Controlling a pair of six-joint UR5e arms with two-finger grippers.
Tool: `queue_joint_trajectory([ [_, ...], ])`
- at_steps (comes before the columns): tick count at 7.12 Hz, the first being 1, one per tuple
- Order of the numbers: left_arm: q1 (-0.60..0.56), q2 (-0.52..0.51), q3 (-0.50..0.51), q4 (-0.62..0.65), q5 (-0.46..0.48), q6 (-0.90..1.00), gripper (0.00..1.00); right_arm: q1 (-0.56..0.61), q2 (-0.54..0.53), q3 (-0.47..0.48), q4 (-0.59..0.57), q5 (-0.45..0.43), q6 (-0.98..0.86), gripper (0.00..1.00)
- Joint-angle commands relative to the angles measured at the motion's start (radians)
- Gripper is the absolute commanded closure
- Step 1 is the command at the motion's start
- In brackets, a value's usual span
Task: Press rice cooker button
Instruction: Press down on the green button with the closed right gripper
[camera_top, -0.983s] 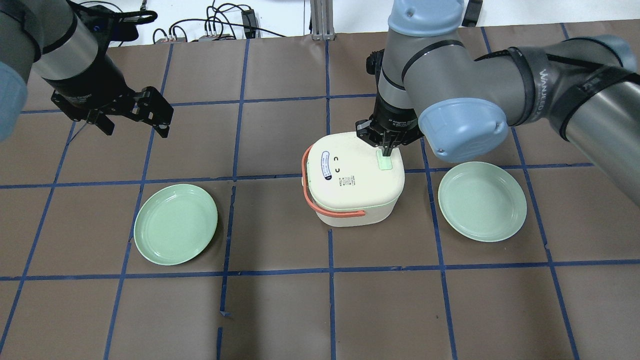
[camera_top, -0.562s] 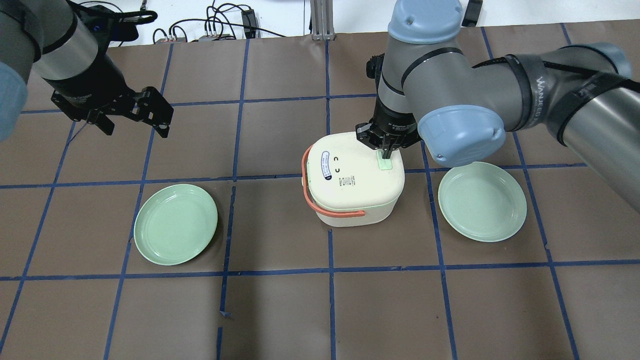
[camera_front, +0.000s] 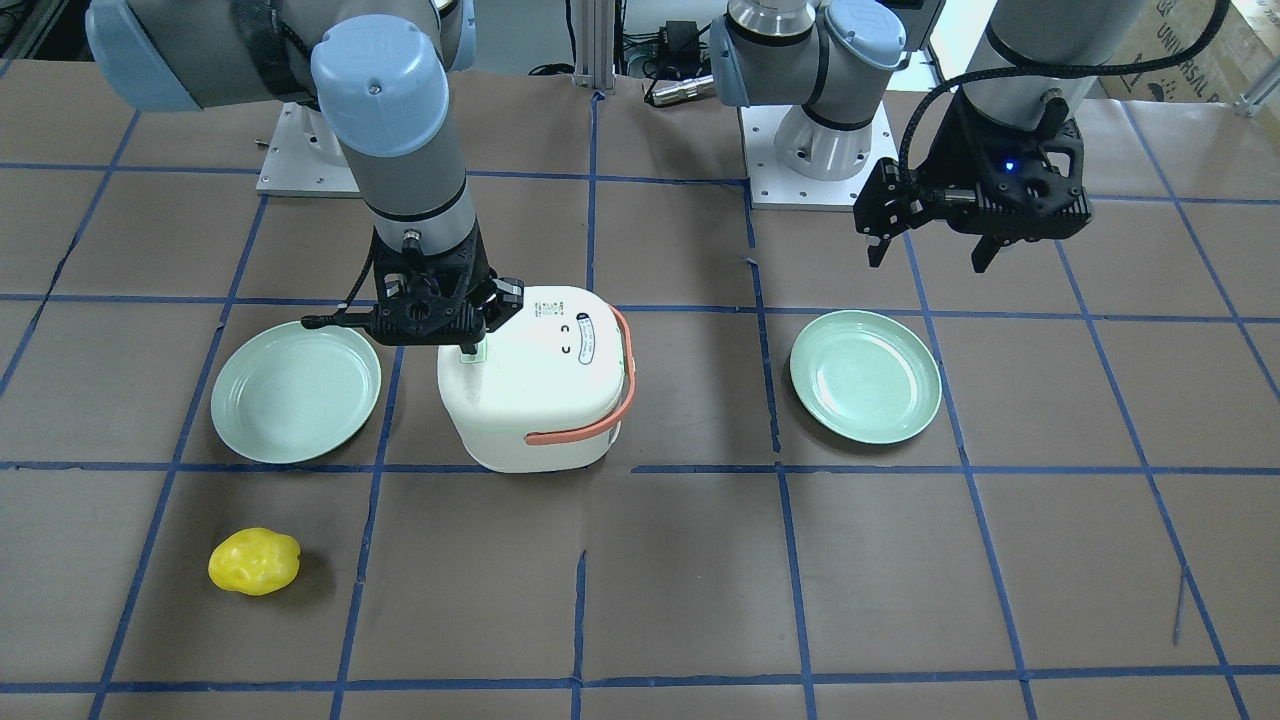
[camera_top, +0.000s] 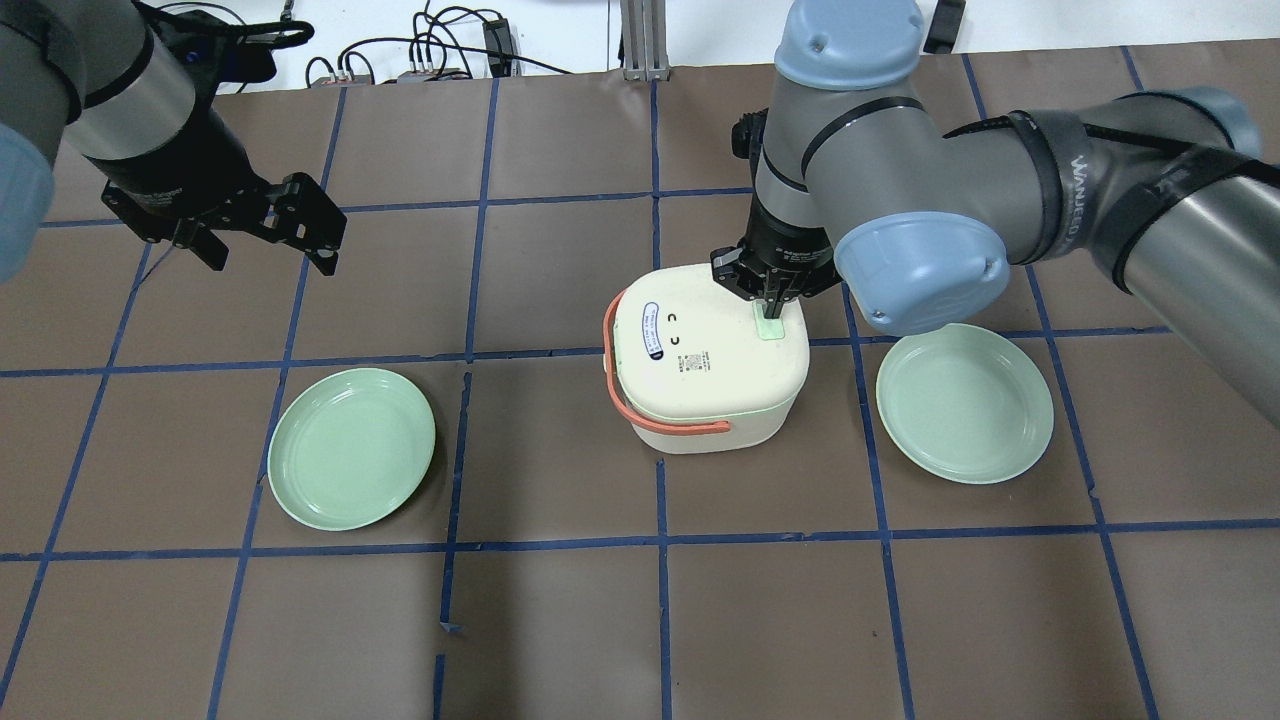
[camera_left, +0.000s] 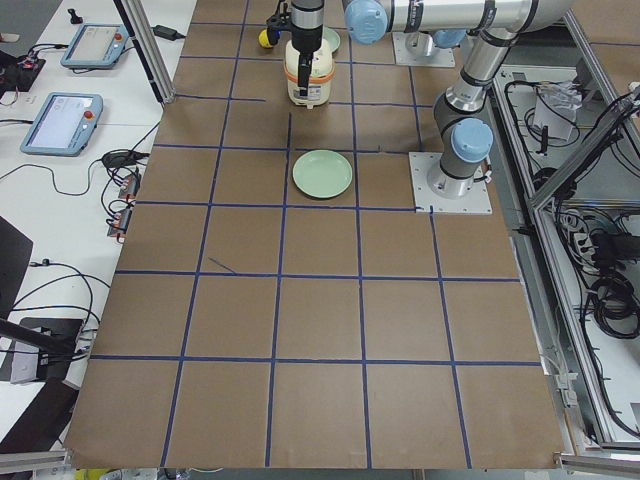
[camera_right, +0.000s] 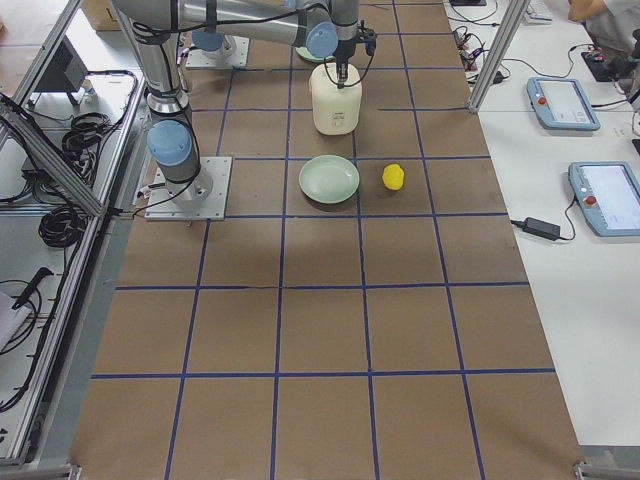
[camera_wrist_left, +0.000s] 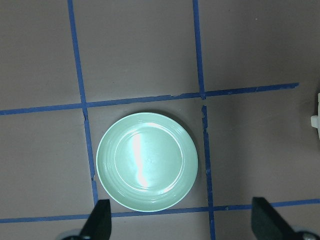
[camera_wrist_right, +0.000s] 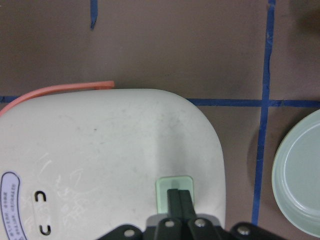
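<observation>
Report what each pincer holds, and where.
Nothing is held. The shut right pincer touches the green button on the rice cooker; the left pincer hangs open, empty.

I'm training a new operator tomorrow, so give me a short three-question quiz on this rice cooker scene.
1. True or false: the right tool is shut, with its tips down on the green button of the rice cooker.
2. Pick one. The left tool is: A, open and holding nothing; B, shut on a plate; C, pressing the button.
3. Short answer: how many green plates flank the cooker?

Key
1. True.
2. A.
3. Two: the left-side plate and the right-side plate.
</observation>
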Motion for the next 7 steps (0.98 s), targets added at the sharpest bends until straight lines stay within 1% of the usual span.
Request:
queue_joint_trajectory([
  [1, -0.001, 0.000, 0.000, 0.000, 0.000, 0.000, 0.00, 0.000, 0.001, 0.000, 0.000, 0.000, 0.001, 0.92],
  [7, -0.001, 0.000, 0.000, 0.000, 0.000, 0.000, 0.00, 0.000, 0.007, 0.017, -0.008, 0.000, -0.002, 0.92],
])
